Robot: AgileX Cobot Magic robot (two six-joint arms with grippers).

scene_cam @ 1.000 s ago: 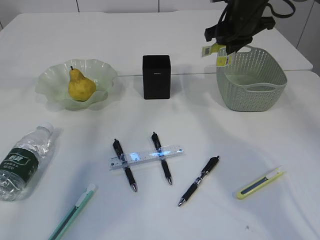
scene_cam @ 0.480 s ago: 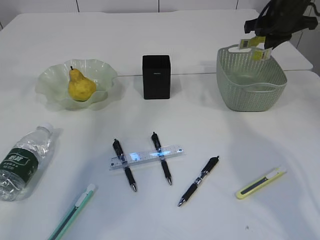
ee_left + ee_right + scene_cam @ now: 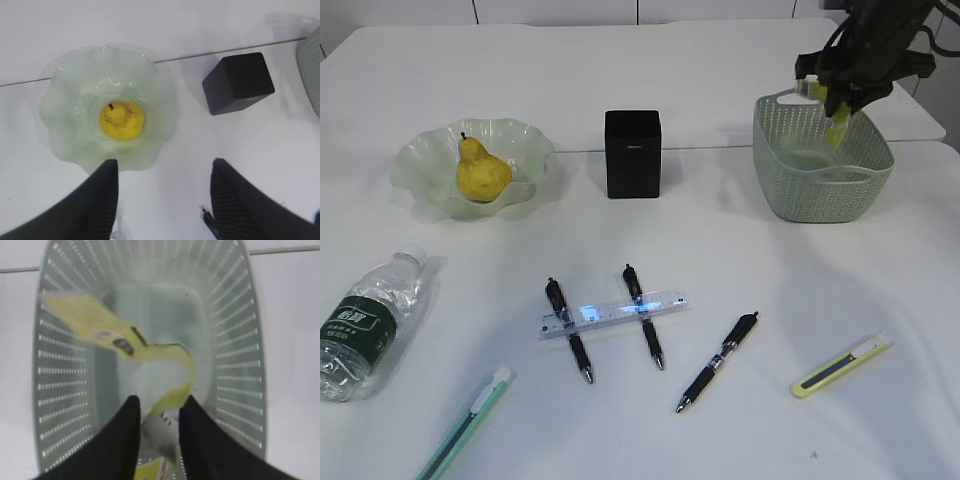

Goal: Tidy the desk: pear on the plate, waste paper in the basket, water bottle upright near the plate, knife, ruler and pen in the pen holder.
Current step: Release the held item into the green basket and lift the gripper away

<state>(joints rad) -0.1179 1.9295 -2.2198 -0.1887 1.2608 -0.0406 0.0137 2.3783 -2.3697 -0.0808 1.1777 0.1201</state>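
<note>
Exterior view: pear (image 3: 482, 173) sits on the plate (image 3: 525, 145) at left. Right gripper (image 3: 156, 412), jaws slightly parted, has the waste paper (image 3: 150, 365) over the basket (image 3: 823, 185), perhaps just loosed. Left gripper (image 3: 162, 192) spread, empty. Bottle (image 3: 367, 320) lying down; pens, ruler (image 3: 612, 313) remain.

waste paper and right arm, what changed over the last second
The right gripper carried the waste paper rightward from the basket's near-left rim to over its inside, and its jaws have started parting; the paper now hangs lower inside the rim, though contact with the fingers can't be ruled out. The pear, plate, water bottle, pen holder, ruler and pens stayed put.
</note>
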